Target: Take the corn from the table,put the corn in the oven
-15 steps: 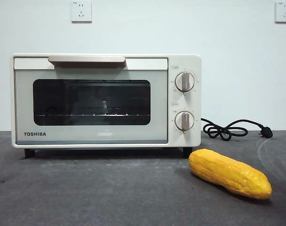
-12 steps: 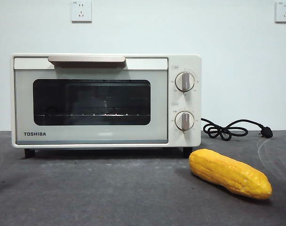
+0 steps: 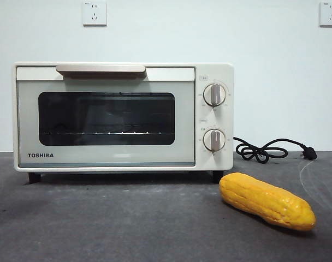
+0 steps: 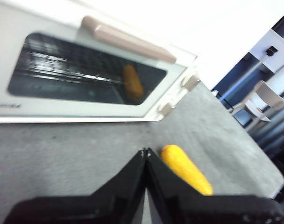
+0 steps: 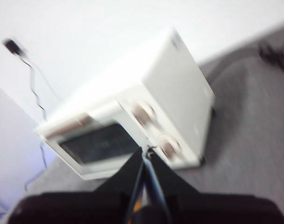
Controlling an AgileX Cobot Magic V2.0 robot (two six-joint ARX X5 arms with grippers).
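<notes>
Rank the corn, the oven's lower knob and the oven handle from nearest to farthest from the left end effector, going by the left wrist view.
1. Corn, on the table right beside the left end effector.
2. Lower knob, on the oven's front, farther off.
3. Handle, along the door's top, farthest.

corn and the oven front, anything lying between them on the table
Nothing. In the front view only bare table separates the corn from the oven, whose door is shut. The left wrist view shows the same bare stretch.

The corn (image 3: 267, 201) lies on the table (image 3: 111, 224), right-front of the oven (image 3: 122, 116).
</notes>
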